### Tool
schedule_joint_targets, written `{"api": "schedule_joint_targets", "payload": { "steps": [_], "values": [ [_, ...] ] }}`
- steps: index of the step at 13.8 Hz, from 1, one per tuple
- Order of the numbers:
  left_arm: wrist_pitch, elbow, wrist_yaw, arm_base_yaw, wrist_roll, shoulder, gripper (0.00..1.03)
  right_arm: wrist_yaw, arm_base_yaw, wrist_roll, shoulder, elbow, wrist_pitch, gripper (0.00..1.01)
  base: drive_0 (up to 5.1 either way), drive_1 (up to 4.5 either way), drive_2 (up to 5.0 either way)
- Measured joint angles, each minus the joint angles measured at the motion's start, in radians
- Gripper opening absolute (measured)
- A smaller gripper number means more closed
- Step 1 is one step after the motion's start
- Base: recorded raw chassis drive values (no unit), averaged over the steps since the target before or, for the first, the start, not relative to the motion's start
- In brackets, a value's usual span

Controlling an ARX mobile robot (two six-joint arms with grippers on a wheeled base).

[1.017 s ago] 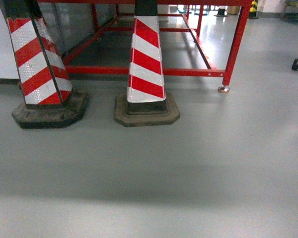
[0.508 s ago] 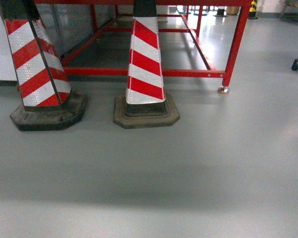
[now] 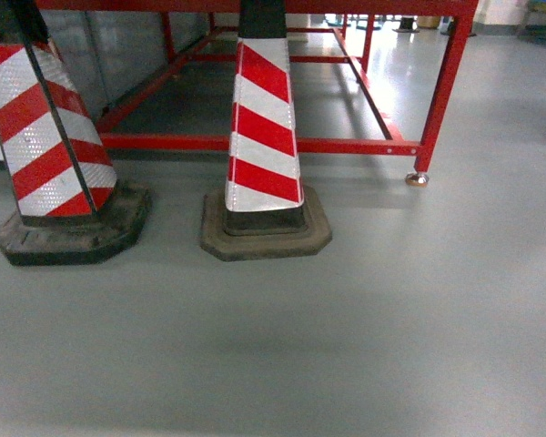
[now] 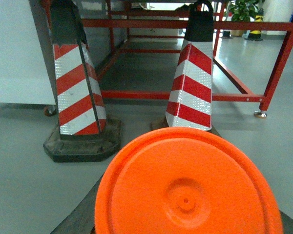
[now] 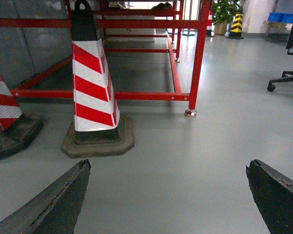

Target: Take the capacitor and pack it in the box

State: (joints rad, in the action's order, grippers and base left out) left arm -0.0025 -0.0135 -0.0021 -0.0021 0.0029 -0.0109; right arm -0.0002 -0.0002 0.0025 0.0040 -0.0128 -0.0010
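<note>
1. You are looking at a grey floor in the head view; the box shows in none of the three views, the capacitor only in the left wrist view.
2. Your right gripper is wide open: its two dark fingertips sit at the lower left and lower right corners of the right wrist view with bare floor between them, holding nothing.
3. Your left gripper is closed on the capacitor. The orange round capacitor fills the lower middle of the left wrist view; it is gripped.
4. Two red-and-white striped cones stand on dark bases: the left cone by the left edge of the head view, the middle cone near its centre.
5. Behind both cones stands a red metal frame, its foot on the floor to the right.
</note>
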Motion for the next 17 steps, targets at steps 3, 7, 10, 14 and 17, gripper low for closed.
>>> {"api": "schedule_joint_targets", "payload": {
  "steps": [3, 7, 10, 14, 17],
  "values": [
    [-0.004, 0.0, 0.001, 0.0, 0.0, 0.0, 0.44, 0.0, 0.0, 0.0, 0.0, 0.0, -0.002, 0.98, 0.0, 3.85, -3.9],
    [-0.005, 0.0, 0.001, 0.0, 0.0, 0.0, 0.44, 0.0, 0.0, 0.0, 0.0, 0.0, -0.005, 0.98, 2.7, 1.9, -4.6],
    [-0.001, 0.0, 0.002, 0.0, 0.0, 0.0, 0.44, 0.0, 0.0, 0.0, 0.0, 0.0, -0.004, 0.98, 1.7, 2.71, -4.6],
    [-0.004, 0.0, 0.003, 0.002, 0.0, 0.0, 0.44, 0.0, 0.0, 0.0, 0.0, 0.0, -0.004, 0.98, 0.2, 4.2, -3.8],
    [-0.005, 0.0, -0.001, 0.002, 0.0, 0.0, 0.44, 0.0, 0.0, 0.0, 0.0, 0.0, -0.004, 0.98, 0.1, 4.15, -3.9]
  ]
}}
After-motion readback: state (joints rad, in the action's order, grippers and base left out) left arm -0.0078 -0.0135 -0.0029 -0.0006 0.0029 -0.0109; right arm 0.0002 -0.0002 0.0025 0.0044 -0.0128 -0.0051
